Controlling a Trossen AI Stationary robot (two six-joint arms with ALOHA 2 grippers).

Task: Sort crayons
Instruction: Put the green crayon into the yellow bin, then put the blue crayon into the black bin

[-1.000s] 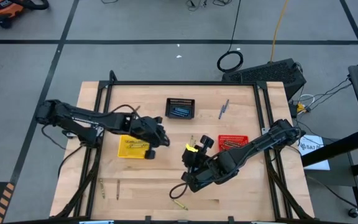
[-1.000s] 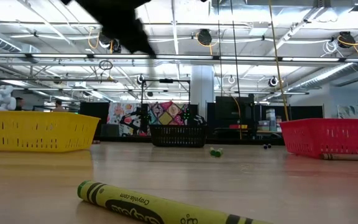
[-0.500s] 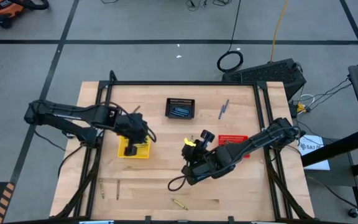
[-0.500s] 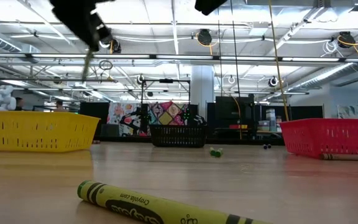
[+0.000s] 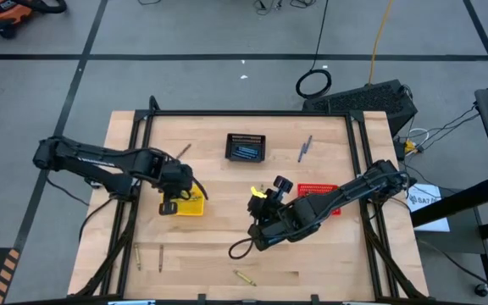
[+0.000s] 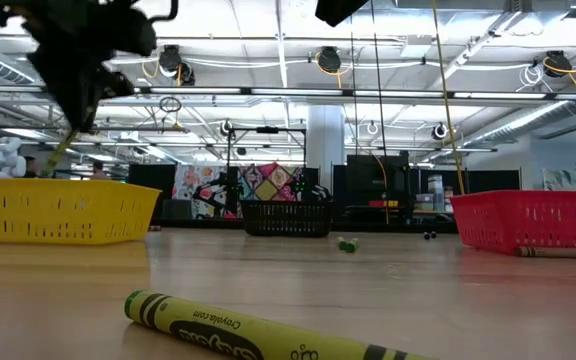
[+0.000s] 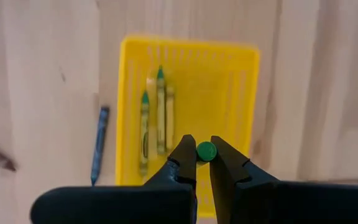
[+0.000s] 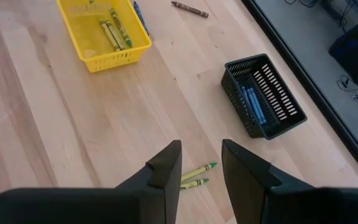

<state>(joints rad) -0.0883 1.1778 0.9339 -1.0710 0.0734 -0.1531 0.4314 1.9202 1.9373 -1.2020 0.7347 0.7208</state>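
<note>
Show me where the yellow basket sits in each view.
High view: yellow basket, partly under the left gripper.
Low view: at the left edge.
Left wrist view: centre, beyond the fingers.
Right wrist view: upper left.
Shared landmark: black basket.

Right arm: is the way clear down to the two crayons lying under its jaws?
Probably yes. The right gripper hangs open above the two crayons, with bare table around them and nothing between.

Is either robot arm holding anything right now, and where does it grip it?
The left gripper pinches a green crayon near its end, above the yellow basket. The right gripper holds nothing.
</note>
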